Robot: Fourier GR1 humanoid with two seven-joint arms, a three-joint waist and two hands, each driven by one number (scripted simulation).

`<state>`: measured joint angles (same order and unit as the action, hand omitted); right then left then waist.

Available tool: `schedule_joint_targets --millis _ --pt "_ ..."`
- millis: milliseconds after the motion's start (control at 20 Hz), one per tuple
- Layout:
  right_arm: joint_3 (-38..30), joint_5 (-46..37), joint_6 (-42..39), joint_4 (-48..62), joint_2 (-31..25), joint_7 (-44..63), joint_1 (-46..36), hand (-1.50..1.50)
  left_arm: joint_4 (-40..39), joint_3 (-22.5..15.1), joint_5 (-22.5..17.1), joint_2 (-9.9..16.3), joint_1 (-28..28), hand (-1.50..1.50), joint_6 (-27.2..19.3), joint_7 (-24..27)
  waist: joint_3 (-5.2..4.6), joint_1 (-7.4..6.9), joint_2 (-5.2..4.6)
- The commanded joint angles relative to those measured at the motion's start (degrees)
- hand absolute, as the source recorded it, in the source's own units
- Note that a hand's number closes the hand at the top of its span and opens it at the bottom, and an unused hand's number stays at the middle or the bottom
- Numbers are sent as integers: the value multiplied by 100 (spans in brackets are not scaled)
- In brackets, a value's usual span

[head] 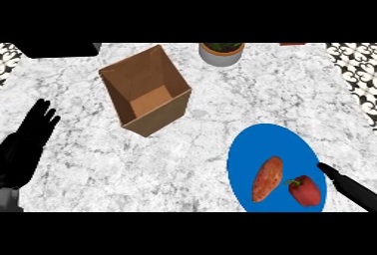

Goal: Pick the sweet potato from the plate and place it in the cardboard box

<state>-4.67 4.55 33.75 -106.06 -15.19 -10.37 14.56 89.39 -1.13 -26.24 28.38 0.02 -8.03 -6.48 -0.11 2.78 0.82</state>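
An orange sweet potato (pixel 267 178) lies on the blue plate (pixel 265 144) at the lower right, beside a red bell pepper (pixel 305 190). The open cardboard box (pixel 145 89) stands on the counter at upper left of centre, apart from the plate. Only a straight finger of my right hand (pixel 350 185) shows at the plate's right edge, just right of the pepper and touching nothing. My left hand (pixel 28 139) rests open at the left edge, fingers up, away from the box.
A white pot with a plant (pixel 221 52) stands at the back to the right of the box. A dark object (pixel 59 49) sits in the far left corner. Patterned tiles border the marble counter (pixel 184 169) on both sides.
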Motion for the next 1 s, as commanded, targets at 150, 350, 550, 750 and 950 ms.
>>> schedule_joint_targets --millis 150,350,550,750,950 --pt "1030 -1598 375 -1736 71 -444 1815 -150 271 -35 -113 -15 42 0 174 -258 2 -146 -51" --pt "1159 -2536 -89 -1840 -868 1136 2462 -150 446 15 -163 -8 -24 0 114 -328 -32 -232 -105" --pt "1043 -3308 -634 -2129 -1460 2436 3015 -150 469 -98 -42 -82 3 0 89 -251 -51 -323 -154" --pt "1113 -3829 -1509 -2709 -1883 3934 3000 -150 462 -229 43 -180 -123 0 15 -324 -46 -443 -192" --pt "1497 -3971 -2467 -3094 -2023 5456 2525 -150 405 -214 59 -121 -144 0 187 -239 -32 -615 -200"
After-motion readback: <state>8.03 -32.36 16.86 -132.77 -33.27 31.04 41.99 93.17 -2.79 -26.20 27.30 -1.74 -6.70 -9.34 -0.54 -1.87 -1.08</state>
